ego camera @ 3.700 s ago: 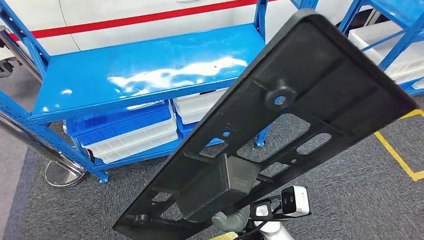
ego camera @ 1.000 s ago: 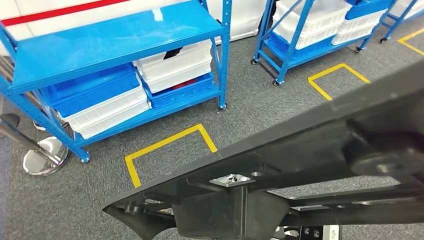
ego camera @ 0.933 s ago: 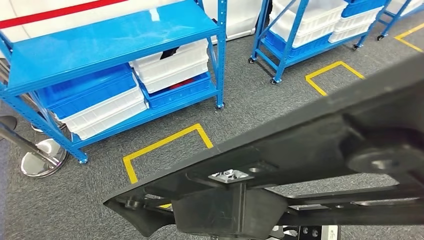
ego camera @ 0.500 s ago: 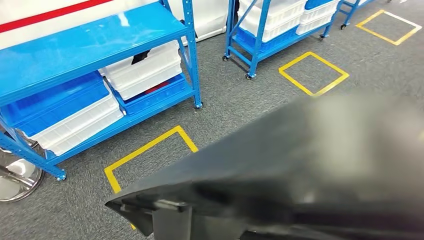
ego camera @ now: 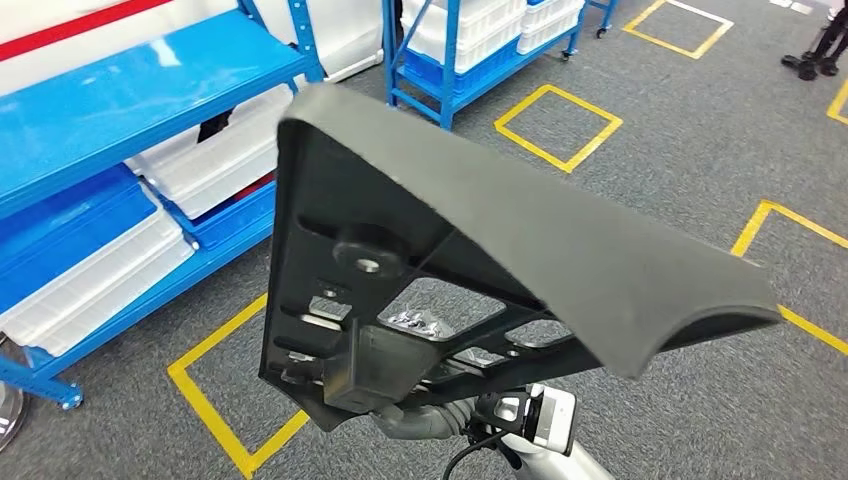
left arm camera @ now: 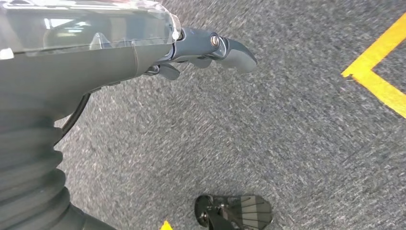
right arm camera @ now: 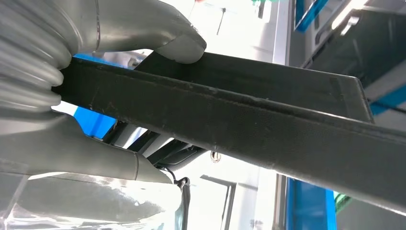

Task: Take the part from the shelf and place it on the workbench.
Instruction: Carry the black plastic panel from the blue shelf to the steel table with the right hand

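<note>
here the right hand (right arm camera: 119,96) grips the black part (ego camera: 480,250); left hand (left arm camera: 143,48) hangs empty, fingers apart.

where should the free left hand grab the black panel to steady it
Judging by its shape, take the black panel on the ribbed frame by the open cutouts, coming from below on the robot's left. The right hand already grips a flat edge near its lower end; the left hand hangs over the carpet, holding nothing.

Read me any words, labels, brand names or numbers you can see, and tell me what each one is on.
None can be read.
The black plastic panel in the right hand bears no lettering.
The blue metal shelving, white plastic bins and yellow floor tape carry no text.
</note>
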### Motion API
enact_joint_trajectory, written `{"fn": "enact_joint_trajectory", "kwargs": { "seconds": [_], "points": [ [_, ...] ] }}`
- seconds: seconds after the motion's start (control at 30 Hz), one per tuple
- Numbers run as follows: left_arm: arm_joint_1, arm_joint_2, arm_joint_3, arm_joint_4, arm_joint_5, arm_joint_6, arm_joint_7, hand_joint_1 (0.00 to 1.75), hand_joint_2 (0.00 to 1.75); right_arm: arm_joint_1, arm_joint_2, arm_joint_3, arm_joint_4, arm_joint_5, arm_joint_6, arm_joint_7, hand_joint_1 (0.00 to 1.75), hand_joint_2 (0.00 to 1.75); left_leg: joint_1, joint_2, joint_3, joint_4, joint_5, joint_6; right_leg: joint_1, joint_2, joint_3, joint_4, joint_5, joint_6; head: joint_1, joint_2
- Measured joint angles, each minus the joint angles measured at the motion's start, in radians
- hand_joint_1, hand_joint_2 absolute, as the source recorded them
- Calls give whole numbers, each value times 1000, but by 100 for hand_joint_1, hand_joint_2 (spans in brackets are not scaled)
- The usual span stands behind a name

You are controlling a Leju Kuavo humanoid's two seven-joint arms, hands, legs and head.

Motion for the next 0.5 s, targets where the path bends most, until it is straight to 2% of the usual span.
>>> {"fn": "enact_joint_trajectory", "kwargs": {
  "seconds": [0.03,0.1,0.13,0.17,0.2,0.23,0.27,0.3,0.33,0.37,0.4,0.43,0.5],
  "points": [
    [0,0,0,0,1,1,0,0,175,-1,0,-3,2,0,-2,0,169,175,-2,7,0,1,-2,-6,4,-1,1,-7,-4,-7,0,0],
    [-3,0,1,0,2,3,0,0,175,-2,1,-8,6,0,-4,0,169,175,0,20,3,0,-4,-17,6,18,-1,-10,0,-18,0,0],
    [-4,1,1,0,1,5,1,0,175,-2,2,-9,7,0,-5,0,169,175,2,14,3,4,-10,-23,5,26,-1,-14,3,-25,0,0],
    [-5,1,1,0,2,8,1,0,175,-4,4,-10,9,1,-6,0,169,175,4,-1,-4,23,-26,-27,3,35,0,-17,6,-31,0,0],
    [-5,2,1,0,2,12,0,0,175,-6,6,-11,12,3,-8,0,169,175,5,-23,-20,63,-53,-30,0,43,0,-20,9,-36,0,0],
    [-4,3,2,0,3,14,0,0,175,-9,9,-11,16,8,-10,0,169,175,7,-47,-47,124,-87,-32,0,52,-1,-21,11,-40,0,0],
    [-1,5,2,0,3,15,-2,0,175,-11,12,-11,23,16,-14,0,169,175,7,-61,-81,198,-121,-33,1,62,-3,-21,12,-43,0,0],
    [1,7,3,0,3,14,-4,0,175,-12,13,-11,30,25,-21,0,169,175,7,-68,-113,263,-144,-33,2,73,-4,-20,13,-45,0,0],
    [3,10,3,0,1,13,-6,0,175,-13,14,-12,40,33,-27,0,169,175,7,-71,-132,300,-148,-32,4,85,-5,-19,14,-46,0,0],
    [3,13,3,0,-1,11,-10,0,175,-15,14,-14,49,39,-34,0,169,175,7,-73,-133,296,-131,-31,5,98,-5,-18,14,-46,0,0],
    [3,15,3,0,-3,9,-14,0,175,-17,14,-17,58,43,-39,0,169,175,7,-77,-115,251,-97,-27,6,110,-5,-17,14,-45,0,0],
    [2,17,3,0,-5,7,-19,0,175,-19,14,-22,66,44,-43,0,169,175,7,-88,-85,181,-55,-23,6,121,-4,-15,14,-45,0,0],
    [1,21,3,0,-11,3,-32,0,175,-25,14,-35,77,44,-51,0,169,175,8,-132,-32,56,-6,-14,7,142,-8,-11,15,-39,0,0]
  ]
}}
